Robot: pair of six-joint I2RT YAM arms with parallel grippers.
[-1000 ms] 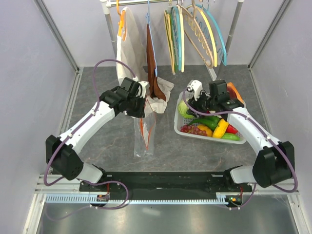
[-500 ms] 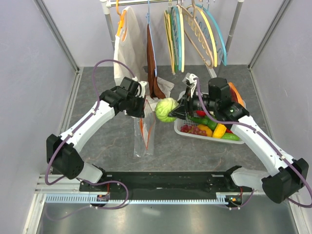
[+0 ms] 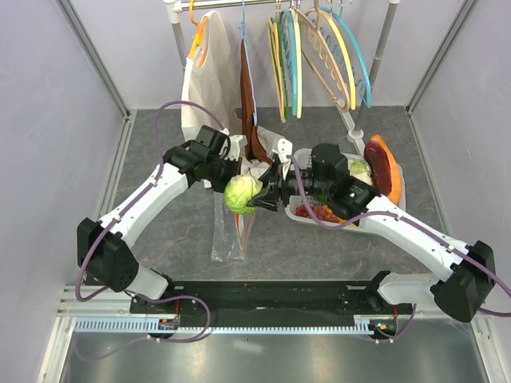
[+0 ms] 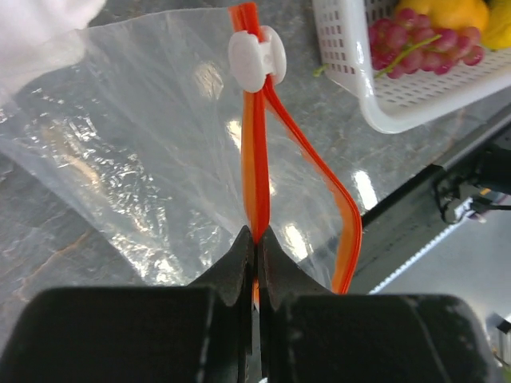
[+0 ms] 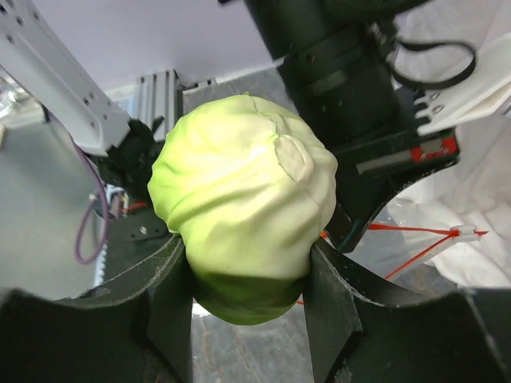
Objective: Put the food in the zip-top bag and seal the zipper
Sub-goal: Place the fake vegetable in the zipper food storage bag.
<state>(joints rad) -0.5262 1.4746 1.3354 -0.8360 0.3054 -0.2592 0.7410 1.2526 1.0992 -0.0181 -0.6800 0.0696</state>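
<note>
Green and pale, the toy cabbage [image 5: 243,199] sits clamped between my right fingers [image 5: 249,287], one black finger pressed against each side. My right arm stretches leftward from the white basket [image 3: 319,220] over the tabletop [image 3: 176,231], and it holds the cabbage close beside my left fingers [image 4: 255,243], by the upper end of the zip-top bag [image 4: 144,159]. My left arm bends at the elbow and angles in toward the middle. Its fingers are pinched tight on the orange-red zipper [image 4: 257,159] and hold that edge up, while the clear plastic trails down to the tabletop. A white slider [image 4: 257,57] sits at the zipper's far end. Between it and my grip one strip bows away from the other, leaving the mouth parted. Grapes [image 4: 415,52] lie in the basket.
</note>
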